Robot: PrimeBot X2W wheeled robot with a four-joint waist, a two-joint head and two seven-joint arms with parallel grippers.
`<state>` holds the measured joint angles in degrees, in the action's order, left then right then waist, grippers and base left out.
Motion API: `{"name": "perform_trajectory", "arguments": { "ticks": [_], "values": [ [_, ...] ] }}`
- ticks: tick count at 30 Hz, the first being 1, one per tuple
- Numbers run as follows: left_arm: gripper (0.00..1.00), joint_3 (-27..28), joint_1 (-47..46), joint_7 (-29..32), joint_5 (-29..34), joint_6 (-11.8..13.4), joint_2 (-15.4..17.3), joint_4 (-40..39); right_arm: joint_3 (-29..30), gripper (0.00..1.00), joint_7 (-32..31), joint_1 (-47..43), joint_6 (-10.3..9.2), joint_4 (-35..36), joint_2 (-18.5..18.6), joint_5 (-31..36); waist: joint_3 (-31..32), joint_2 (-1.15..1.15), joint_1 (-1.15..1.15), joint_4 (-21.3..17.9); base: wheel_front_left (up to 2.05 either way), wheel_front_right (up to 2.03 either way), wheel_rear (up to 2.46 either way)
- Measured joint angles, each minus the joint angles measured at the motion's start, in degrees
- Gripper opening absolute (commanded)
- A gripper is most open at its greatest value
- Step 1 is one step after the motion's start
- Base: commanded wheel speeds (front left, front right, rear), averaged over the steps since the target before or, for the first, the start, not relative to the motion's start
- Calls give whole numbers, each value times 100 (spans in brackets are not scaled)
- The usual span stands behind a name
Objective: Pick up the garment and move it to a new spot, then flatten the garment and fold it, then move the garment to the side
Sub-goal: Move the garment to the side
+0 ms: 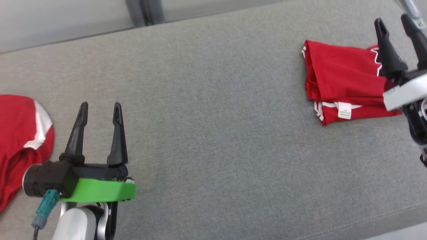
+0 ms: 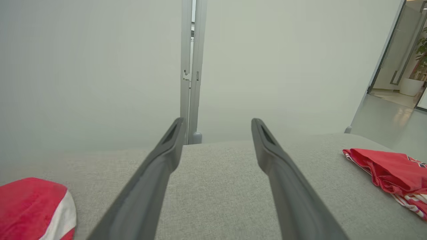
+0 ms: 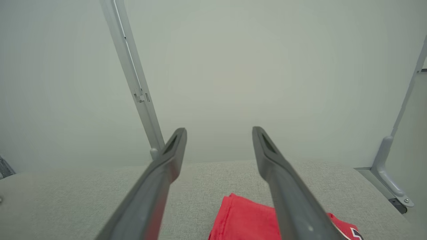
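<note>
Both arms stand empty over the grey fabric-covered worktop (image 1: 217, 116). The left gripper (image 1: 100, 106) is spread wide with nothing between its fingers, and the right gripper (image 1: 392, 20) is just as wide and just as empty. The folded red garment with white trim (image 1: 340, 76) lies at the worktop's right side, its white care label (image 1: 344, 110) showing on the near edge. The right gripper's dark fingers cross over its right end in the head view; whether they touch the cloth cannot be told.

The fold looks done, so the chief risk is undoing it. A finger dragging sideways across the top layer could catch the loose cloth and pull the stack open or askew. A one-sided pinch to shift it further would likely let the lower layers slide out.

A second hazard sits at the far left. A crumpled red garment with a white stripe (image 1: 16, 133) lies near the left gripper and could be mistaken for the one in hand.
</note>
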<state>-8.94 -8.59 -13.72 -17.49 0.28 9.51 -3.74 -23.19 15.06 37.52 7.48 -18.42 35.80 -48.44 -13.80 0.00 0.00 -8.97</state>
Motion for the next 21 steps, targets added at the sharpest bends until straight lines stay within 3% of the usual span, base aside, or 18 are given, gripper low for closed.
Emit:
{"name": "perform_trajectory", "arguments": {
  "ticks": [11,21],
  "values": [
    [100,155,584,-98,-132,94,-116,313,985,100,-1,-2064,0,823,-661,647,731,0,0,555,0,0,0],
    [100,443,1034,-110,-130,289,-200,312,1225,100,0,-3002,0,1272,-1368,1289,1089,0,0,832,0,0,0]
  ]
}}
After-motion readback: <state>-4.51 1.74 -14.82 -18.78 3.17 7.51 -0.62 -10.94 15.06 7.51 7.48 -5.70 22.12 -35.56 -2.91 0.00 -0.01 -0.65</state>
